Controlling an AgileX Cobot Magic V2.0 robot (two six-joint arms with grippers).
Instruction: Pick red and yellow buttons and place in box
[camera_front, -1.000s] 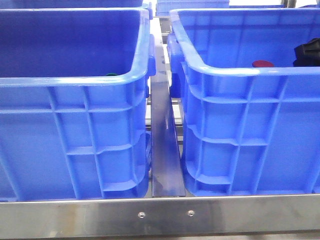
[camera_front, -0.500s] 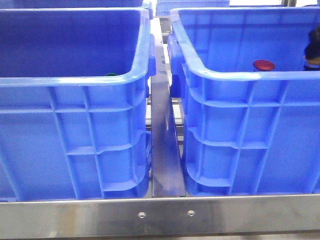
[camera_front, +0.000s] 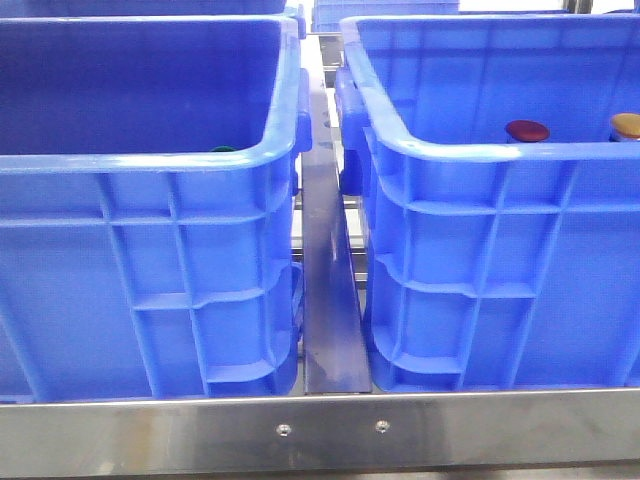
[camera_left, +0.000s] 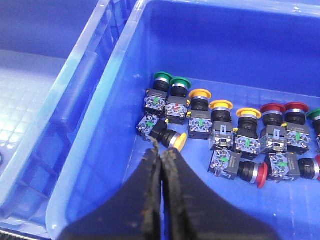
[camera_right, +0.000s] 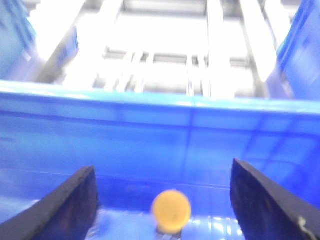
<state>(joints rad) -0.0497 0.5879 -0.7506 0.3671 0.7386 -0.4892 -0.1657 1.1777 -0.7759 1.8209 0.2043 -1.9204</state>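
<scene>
In the front view a dark red button (camera_front: 527, 130) and an orange-yellow button (camera_front: 627, 125) stand inside the right blue box (camera_front: 450, 150), just above its near rim. Neither gripper shows there. In the right wrist view my right gripper (camera_right: 163, 167) is open, with the yellow button (camera_right: 171, 211) standing free between its fingers on the box floor (camera_right: 125, 220); the view is blurred. In the left wrist view my left gripper (camera_left: 162, 150) is shut with nothing in it. It hangs over a crate close to a yellow button lying on its side (camera_left: 173, 140).
The left crate (camera_front: 150, 160) shows a green button top (camera_front: 222, 150) at its near rim. In the left wrist view, the crate floor (camera_left: 165, 60) holds several green, yellow and red push-buttons in a row (camera_left: 220, 120). A second crate (camera_left: 45, 100) adjoins it. A steel rail (camera_front: 330, 300) runs between the crates.
My right gripper, seen black at the right crate's right edge, has drawn out of the front view. The yellow button now stands uncovered beside the red one.
</scene>
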